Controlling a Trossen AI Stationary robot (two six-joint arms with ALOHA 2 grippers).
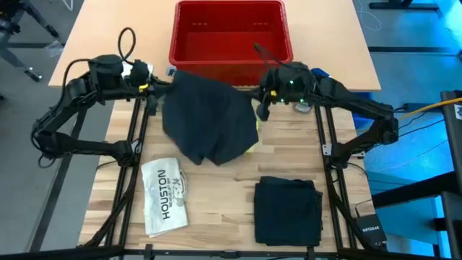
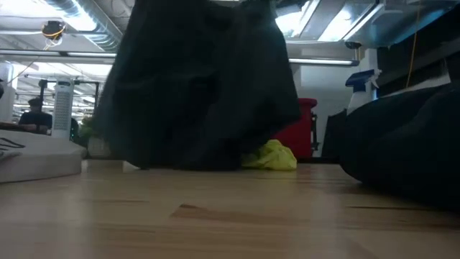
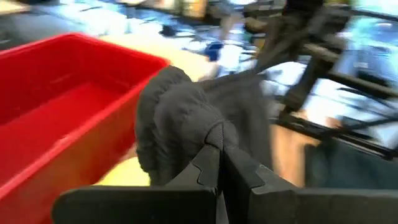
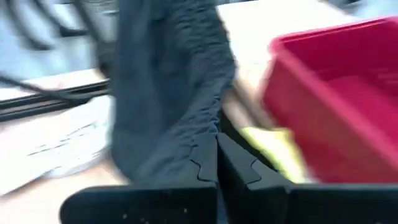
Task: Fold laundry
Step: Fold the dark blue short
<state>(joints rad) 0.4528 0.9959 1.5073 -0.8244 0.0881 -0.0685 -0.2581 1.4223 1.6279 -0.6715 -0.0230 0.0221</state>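
The large dark soft garment (image 1: 209,119) hangs spread between the two grippers above the light wooden table (image 1: 231,195), just in front of the red rectangular plastic basket (image 1: 231,32). Its lower edge reaches the table surface in the low view.

Left gripper (image 1: 150,88): positioned at the garment's upper left corner, beside the basket's front left corner. The fingers (image 3: 208,171) are fully closed, pinching a bunched fold of the dark fabric.

Right gripper (image 1: 264,92): positioned at the garment's upper right corner, near the basket's front right corner. The fingers (image 4: 233,168) are fully closed on the fabric edge, which hangs away from them.

The bright yellow soft cloth (image 2: 271,156) lies on the table under the hanging garment, showing at its lower right edge.

A second dark garment, folded into a rectangle (image 1: 289,209), lies on the near right part of the table. The flat white item printed "HOUSTON" (image 1: 164,195) lies on the near left part, well apart from the folded garment
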